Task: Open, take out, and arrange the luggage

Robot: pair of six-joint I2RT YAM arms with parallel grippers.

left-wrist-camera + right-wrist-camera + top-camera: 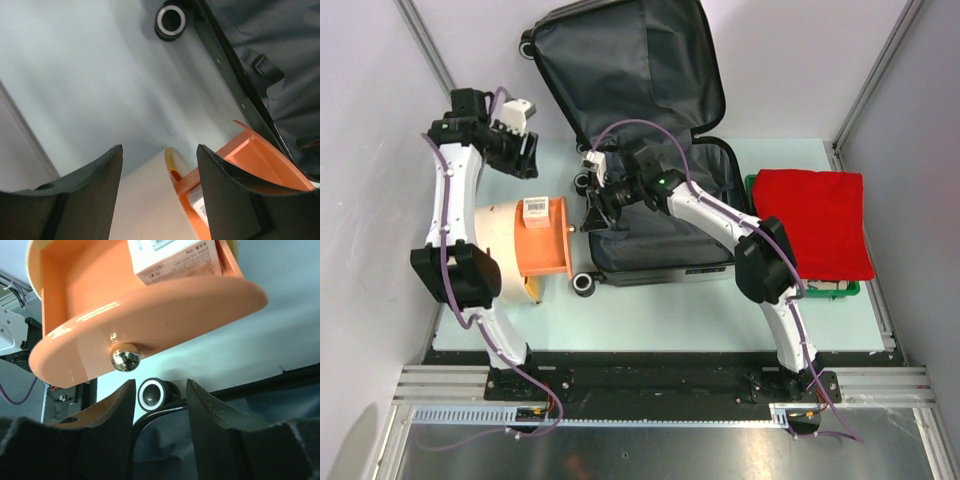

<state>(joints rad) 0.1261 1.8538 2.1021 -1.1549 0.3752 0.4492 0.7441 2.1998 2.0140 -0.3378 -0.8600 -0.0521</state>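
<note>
a pale blue-green surface (650, 310) runs between white side walls. we see the luggage (640, 90) lying open at the back of it, its lid standing up with the dark grey lining facing us and its lower half flat on the surface. left of it a beige cylinder (485, 235) lies on its side, its orange face (545, 240) turned toward the luggage. a green bin (850, 288) under a red cloth (815, 220) sits just beside the luggage on the right.

the left end effector (520, 155) hangs beside the lid's left edge, apart from the luggage. its fingers (95, 190) stand well apart with nothing between them, and beyond them we see bare surface and a wheel (171, 20).

the right end effector (592, 215) is at the left rim of the lower half, between the lining and the orange face. its fingers (205, 425) are parted and grip nothing. just above them is a shiny metal knob (125, 357) on the orange face. we cannot tell whether the fingertips touch the rim.
</note>
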